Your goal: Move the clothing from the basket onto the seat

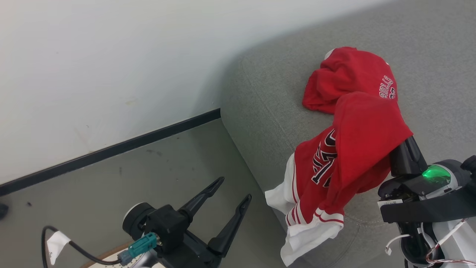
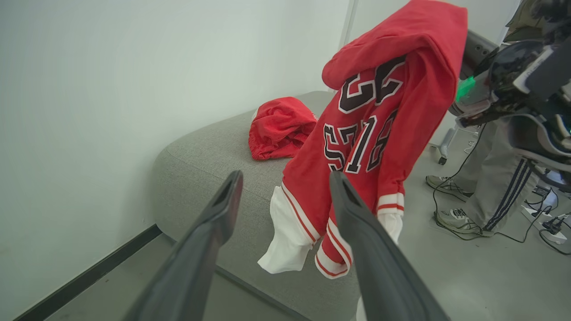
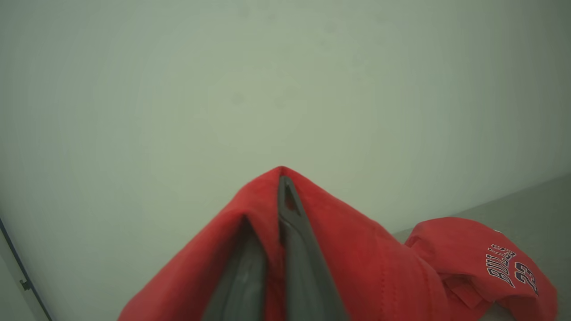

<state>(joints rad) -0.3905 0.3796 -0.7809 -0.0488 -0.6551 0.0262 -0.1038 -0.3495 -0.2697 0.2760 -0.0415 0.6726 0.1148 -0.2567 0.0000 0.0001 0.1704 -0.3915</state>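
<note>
A red jersey [image 1: 357,149] with dark numbers and white striped trim hangs from my right gripper [image 3: 264,200], which is shut on its fabric; the cloth drapes over both fingers. It dangles over the front corner of the grey seat [image 1: 267,96], its white hem below the seat's edge. A second piece of red clothing [image 1: 346,78] lies crumpled on the seat behind it. My left gripper [image 1: 235,187] is open and holds nothing, well above the floor to the left of the seat. Beneath it shows a sliver of the basket's brown rim [image 1: 106,256].
A white wall with a black baseboard [image 1: 111,150] runs behind the grey floor and meets the seat's left side. In the left wrist view a person's legs [image 2: 490,191] and cables on the floor [image 2: 526,232] are past the seat's far side.
</note>
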